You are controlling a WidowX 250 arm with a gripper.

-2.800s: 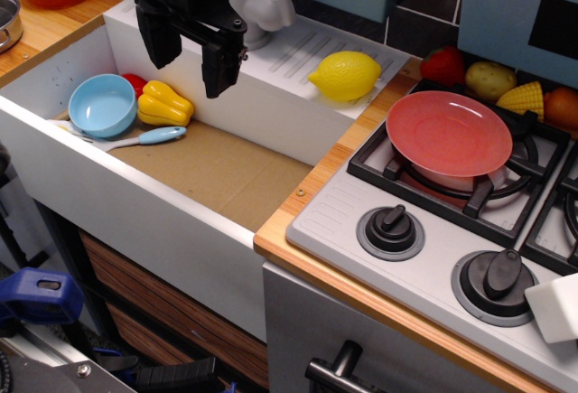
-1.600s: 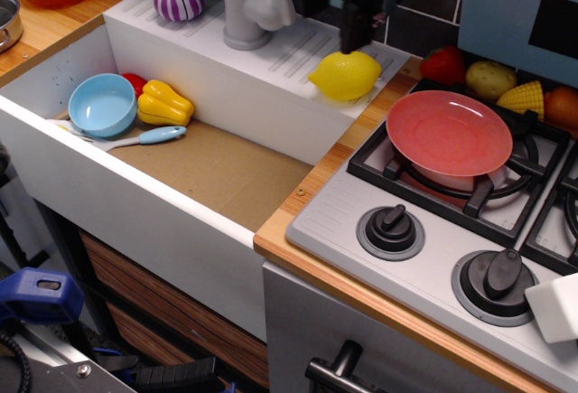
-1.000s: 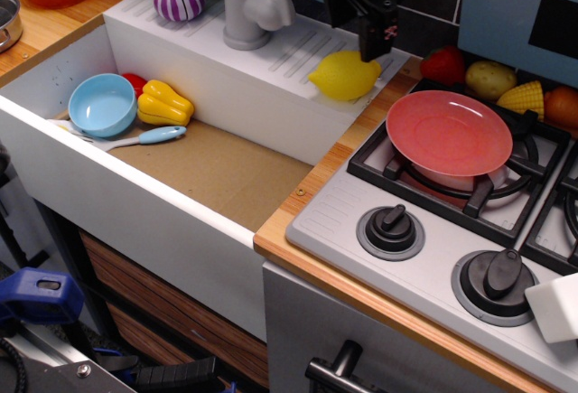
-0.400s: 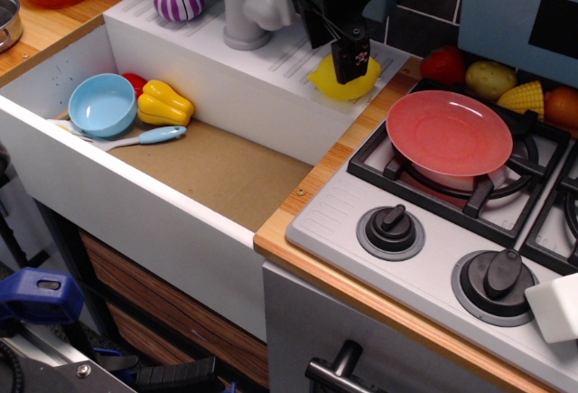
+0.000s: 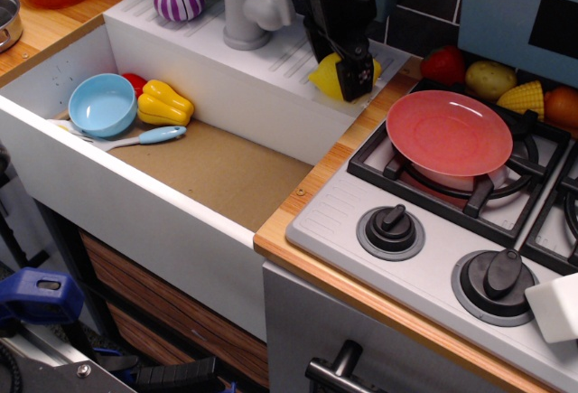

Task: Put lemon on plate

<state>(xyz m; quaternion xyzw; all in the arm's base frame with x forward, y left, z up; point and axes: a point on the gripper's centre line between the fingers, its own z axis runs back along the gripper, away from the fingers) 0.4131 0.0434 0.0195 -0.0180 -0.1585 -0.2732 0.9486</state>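
Drainboard edge (image 5: 366, 95): lemon (image 5: 327, 77) under hand (image 5: 339, 65)

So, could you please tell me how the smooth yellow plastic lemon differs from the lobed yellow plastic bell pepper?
The smooth yellow plastic lemon is a plain rounded shape; the lobed yellow plastic bell pepper has deep ridges. The lemon lies on the white drainboard near the red-pink plate; the pepper lies down in the sink beside the light blue bowl. The black gripper covers much of the lemon, while the pepper is in plain view. Both are bright yellow toy food.
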